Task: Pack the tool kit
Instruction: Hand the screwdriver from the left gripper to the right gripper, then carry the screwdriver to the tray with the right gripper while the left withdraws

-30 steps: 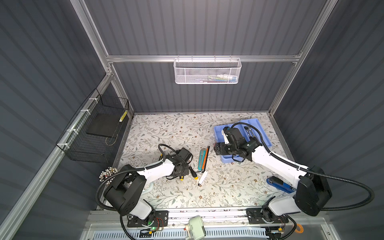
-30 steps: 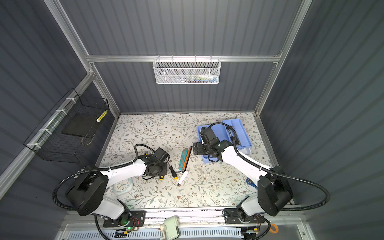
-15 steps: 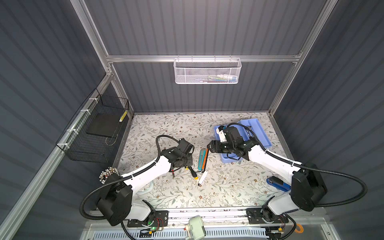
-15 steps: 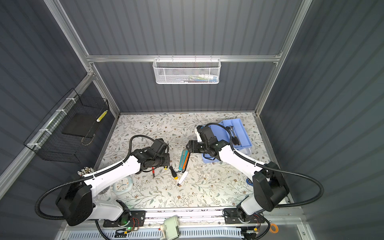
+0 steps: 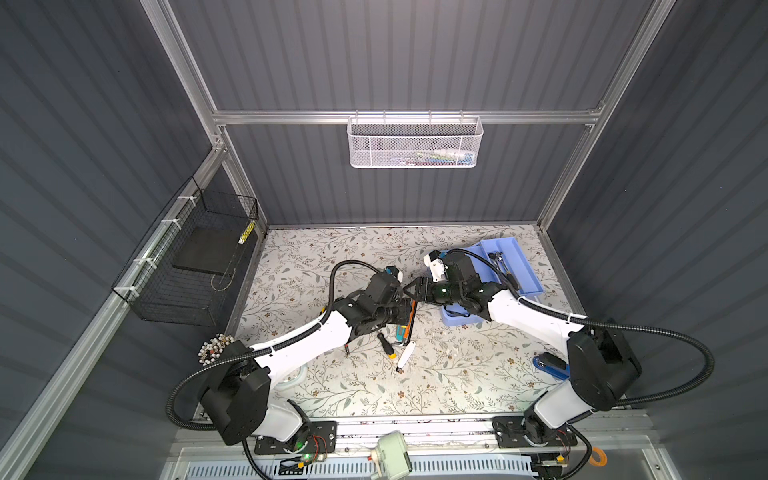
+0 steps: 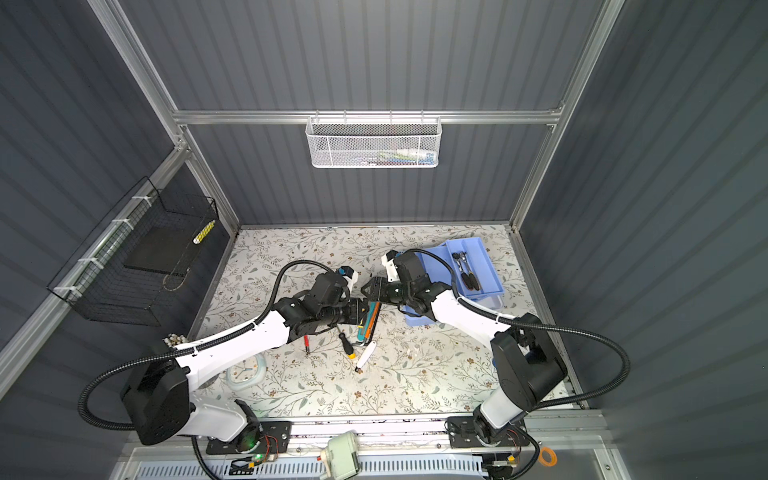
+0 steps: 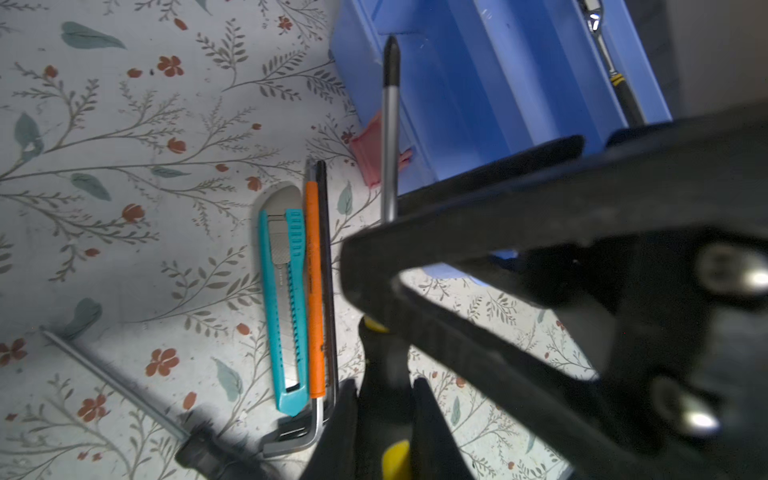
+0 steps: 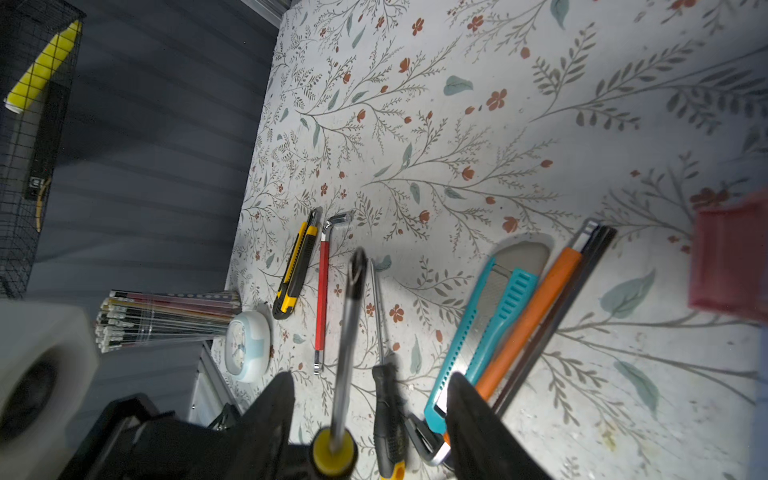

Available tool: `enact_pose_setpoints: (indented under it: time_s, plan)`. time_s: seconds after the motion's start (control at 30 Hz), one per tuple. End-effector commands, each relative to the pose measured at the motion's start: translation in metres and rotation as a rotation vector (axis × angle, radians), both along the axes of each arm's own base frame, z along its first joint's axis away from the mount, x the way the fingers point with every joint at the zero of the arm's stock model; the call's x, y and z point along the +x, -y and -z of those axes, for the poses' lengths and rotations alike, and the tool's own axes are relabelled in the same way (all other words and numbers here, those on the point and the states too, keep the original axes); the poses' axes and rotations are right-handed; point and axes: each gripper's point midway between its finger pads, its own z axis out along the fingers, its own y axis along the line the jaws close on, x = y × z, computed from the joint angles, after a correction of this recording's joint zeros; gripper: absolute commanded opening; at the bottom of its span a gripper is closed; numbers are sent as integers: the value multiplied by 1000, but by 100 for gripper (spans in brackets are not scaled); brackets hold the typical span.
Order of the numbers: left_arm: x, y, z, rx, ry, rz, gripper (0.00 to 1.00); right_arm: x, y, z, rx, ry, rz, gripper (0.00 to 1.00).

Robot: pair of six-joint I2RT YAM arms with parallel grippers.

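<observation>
Left wrist view shows the left fingers pinching the black and yellow handle of a screwdriver, whose shaft points toward the blue box. The right fingers stand spread on either side of that same shaft, not touching it in the right wrist view. In both top views the two arms meet near the middle of the surface, just beside the box, which sits open at the right rear with a ratchet lying in one of its trays. Under the held screwdriver, on the surface, a teal knife lies against an orange hex key, with a second screwdriver near them. A yellow knife and a red hex key lie side by side near a small clock.
</observation>
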Motion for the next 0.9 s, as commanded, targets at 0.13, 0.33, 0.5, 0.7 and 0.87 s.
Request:
enact_pose_setpoints:
  time_s: [0.13,0.33,0.5,0.7,0.87]
  plan:
    - [2,19,-12,-73,34,51,14,3,-10,-12,77,1,-8,41]
    - [4,22,-9,-78,31,49,15,1,-5,-13,68,1,9,9]
    - [7,23,-7,-83,25,36,24,-1,0,-16,54,-2,9,0]
    - [12,16,-7,-46,29,-6,73,-2,30,-30,8,26,34,0]
    - [16,-6,-11,18,82,-68,100,4,101,-54,-153,98,109,0]
